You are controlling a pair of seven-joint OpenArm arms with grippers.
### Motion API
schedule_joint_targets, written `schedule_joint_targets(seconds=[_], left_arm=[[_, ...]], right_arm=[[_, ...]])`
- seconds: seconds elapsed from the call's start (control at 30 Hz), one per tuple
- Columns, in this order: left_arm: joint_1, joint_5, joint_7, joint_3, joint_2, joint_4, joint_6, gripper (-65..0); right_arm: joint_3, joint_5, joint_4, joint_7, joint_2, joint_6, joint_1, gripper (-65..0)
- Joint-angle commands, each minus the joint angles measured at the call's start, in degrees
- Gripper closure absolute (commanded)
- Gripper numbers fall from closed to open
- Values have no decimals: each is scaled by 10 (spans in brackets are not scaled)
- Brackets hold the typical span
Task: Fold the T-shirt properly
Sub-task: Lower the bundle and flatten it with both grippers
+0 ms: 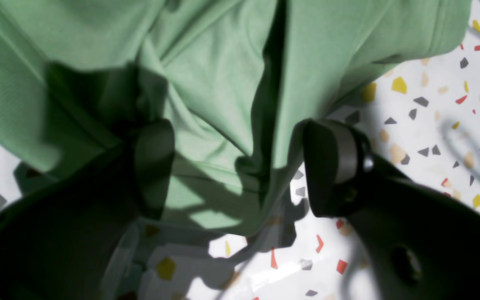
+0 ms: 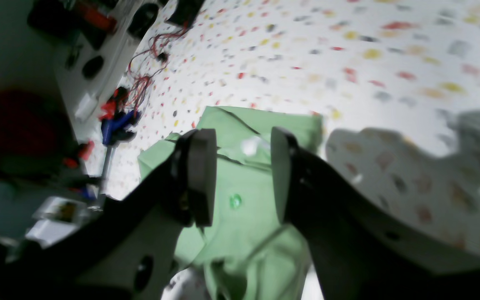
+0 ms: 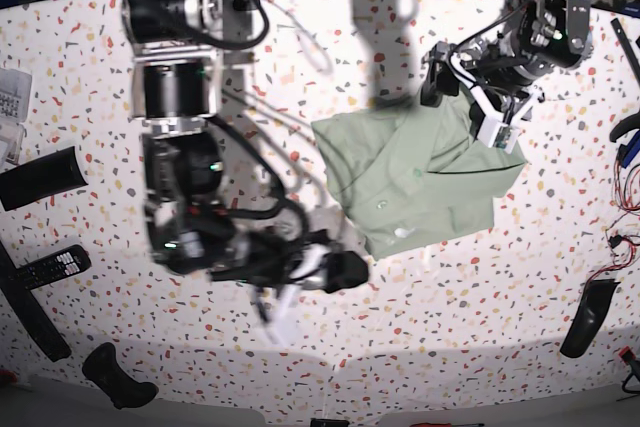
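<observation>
Both pincers stand with jaws apart and neither clamps cloth: the left gripper (image 1: 240, 166) is spread wide, its pads straddling a raised ridge of the T-shirt (image 3: 415, 182) at the garment's far right corner, while the right gripper (image 2: 243, 175) hangs half-open in the air on the near left, its fingers well clear of the cloth seen beyond them. The shirt lies partly folded, a compact rumpled block near the middle of the speckled table (image 3: 560, 277), with creases running through the bunched corner under the left arm. My judgement is that the danger sits in that corner: if the wide jaws close on the heaped fold, they could pinch several layers at once and drag the tidy part askew when lifted. A shallow bite could also slip off the thin edge, letting the fold fall open.
</observation>
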Motion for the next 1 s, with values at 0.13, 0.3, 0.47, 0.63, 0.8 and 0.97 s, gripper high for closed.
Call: schedule_joint_targets(seconds=[0.13,0.3,0.47,0.63,0.8,0.97], left_arm=[[-4,-7,5,-2,-3,11,-2,-448],[-4,-9,12,-2,-3,11,-2,-448],[-4,-7,6,-2,-3,11,-3,-448],[-15,54,-67,-2,-3,-6,17,-448],[-64,68,-67,-3,-5,-70,37,-448],[-122,69,-54,-3,-5,-117,37,-448]], right_arm=[[-89,-128,-43,173,-38,5,22,-212],[-135,-222,-147,256,-67,5,44,-212],[-138,-282,-269,296,-77,5,77,-212],[-138,-231,-275,241,-54,5,66,-212],[-138,-154,-269,181,-22,5,63,-212],[-138,-85,-251,94,-3,5,57,-212]])
